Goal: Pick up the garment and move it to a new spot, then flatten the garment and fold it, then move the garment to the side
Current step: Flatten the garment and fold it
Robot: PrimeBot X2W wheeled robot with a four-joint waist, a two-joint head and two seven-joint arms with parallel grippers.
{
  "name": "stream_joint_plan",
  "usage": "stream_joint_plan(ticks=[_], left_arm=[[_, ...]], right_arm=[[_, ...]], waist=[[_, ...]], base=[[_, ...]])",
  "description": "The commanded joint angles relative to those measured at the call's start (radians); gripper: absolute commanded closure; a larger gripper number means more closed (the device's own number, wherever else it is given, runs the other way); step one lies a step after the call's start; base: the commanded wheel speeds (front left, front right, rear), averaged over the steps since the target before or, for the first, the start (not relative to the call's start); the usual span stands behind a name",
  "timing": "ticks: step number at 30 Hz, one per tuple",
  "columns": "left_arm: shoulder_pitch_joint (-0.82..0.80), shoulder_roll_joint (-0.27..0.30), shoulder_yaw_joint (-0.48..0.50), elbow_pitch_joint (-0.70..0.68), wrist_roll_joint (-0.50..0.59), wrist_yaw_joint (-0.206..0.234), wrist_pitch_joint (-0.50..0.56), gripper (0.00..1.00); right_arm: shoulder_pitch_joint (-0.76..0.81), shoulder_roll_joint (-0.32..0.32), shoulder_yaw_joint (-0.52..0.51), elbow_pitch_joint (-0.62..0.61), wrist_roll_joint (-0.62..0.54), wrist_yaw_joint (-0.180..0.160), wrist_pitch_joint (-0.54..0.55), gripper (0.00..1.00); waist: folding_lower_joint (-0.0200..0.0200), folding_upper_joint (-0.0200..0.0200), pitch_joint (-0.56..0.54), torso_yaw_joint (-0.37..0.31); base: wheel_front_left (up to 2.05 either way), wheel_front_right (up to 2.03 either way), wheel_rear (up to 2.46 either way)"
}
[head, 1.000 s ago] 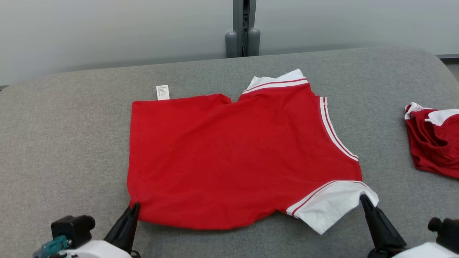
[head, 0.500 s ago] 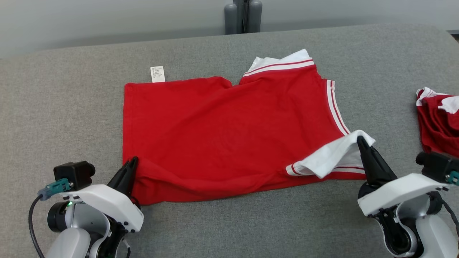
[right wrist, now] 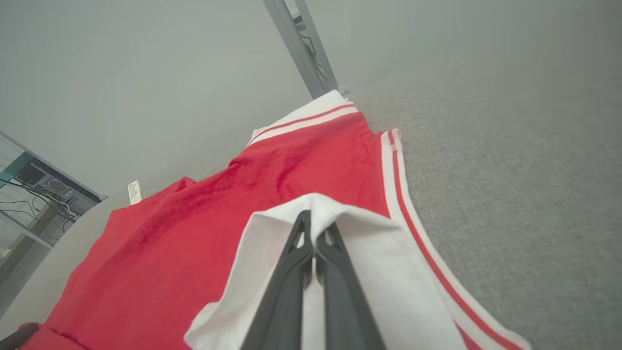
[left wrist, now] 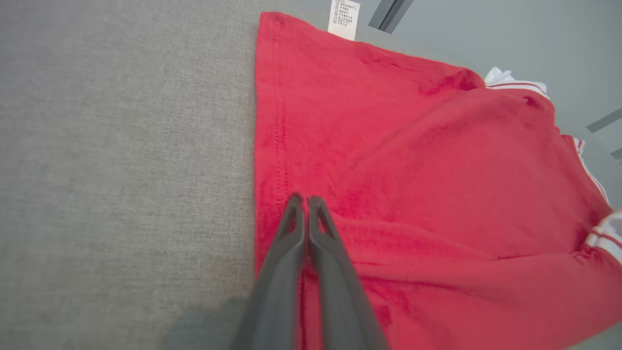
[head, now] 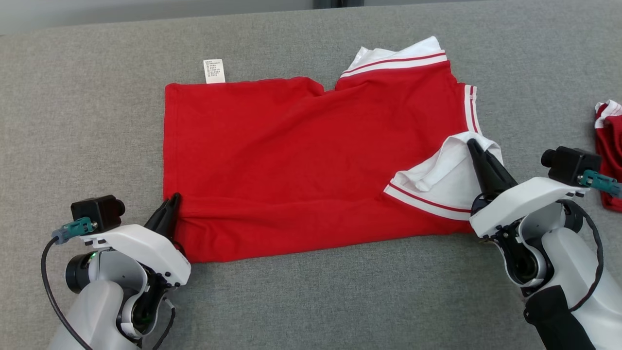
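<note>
A red garment (head: 301, 160) with white striped trim lies spread on the grey padded table (head: 73, 107), a white label at its far left corner. My left gripper (head: 172, 200) is shut on its near left hem, which folds over the cloth; the left wrist view has the fingers (left wrist: 296, 214) pinched on red fabric (left wrist: 413, 170). On the right, my right gripper (head: 472, 144) is shut on the white sleeve (head: 440, 170), lifted and turned inward over the red body. From the right wrist camera, the white sleeve (right wrist: 272, 243) drapes around the closed fingers (right wrist: 299, 233).
A second red and white garment (head: 610, 146) lies bunched at the right edge of the table. A grey post (right wrist: 301, 48) stands behind the far edge. Bare grey cloth surrounds the garment on all sides.
Both grippers have moved away from me, carrying the near edge over the garment: the white sleeve now lies folded onto the red body. The head camera has tilted down, shifting the whole picture.
</note>
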Motion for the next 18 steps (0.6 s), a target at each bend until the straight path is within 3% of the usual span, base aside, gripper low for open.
stream_joint_plan(ticks=[1, 2, 3, 4, 7, 12, 18], left_arm=[[-0.021, 0.0, 0.001, 0.008, -0.003, -0.005, -0.009, 1.0], [-0.026, -0.002, 0.0, 0.017, -0.003, -0.007, -0.013, 0.65], [-0.028, -0.005, -0.002, 0.026, -0.004, -0.009, -0.015, 0.08], [-0.033, -0.007, -0.002, 0.033, 0.001, -0.006, -0.024, 0.0], [-0.033, -0.009, 0.0, 0.041, 0.018, 0.001, -0.059, 0.0], [0.005, -0.003, 0.017, 0.008, 0.068, 0.049, -0.174, 0.0], [0.064, 0.021, 0.017, -0.058, 0.16, 0.123, -0.289, 0.0]], right_arm=[[-0.013, -0.009, 0.004, 0.019, 0.012, 0.002, -0.013, 1.0], [-0.024, -0.013, 0.012, 0.035, 0.018, 0.002, -0.021, 0.76], [-0.033, -0.013, 0.016, 0.048, 0.027, 0.002, -0.034, 0.46], [-0.039, -0.015, 0.023, 0.06, 0.03, 0.002, -0.048, 0.0], [-0.038, -0.024, 0.042, 0.076, 0.027, 0.002, -0.105, 0.0], [0.0, -0.037, 0.054, 0.054, -0.008, 0.002, -0.186, 0.0], [0.088, -0.034, -0.028, -0.046, -0.156, 0.002, -0.213, 0.0]], waist=[[0.0, 0.0, 0.004, 0.005], [0.0, 0.0, 0.006, 0.008], [0.0, 0.0, 0.007, 0.01], [0.0, 0.0, 0.008, 0.011], [0.0, 0.0, 0.006, 0.013], [0.0, 0.0, -0.008, 0.008], [0.0, 0.0, -0.042, 0.003]], base=[[0.0, 0.0, 0.0], [0.0, 0.0, 0.0], [0.0, 0.0, 0.0], [0.0, 0.0, 0.0], [0.0, 0.0, 0.0], [0.0, 0.0, 0.0], [0.0, 0.0, 0.0]])
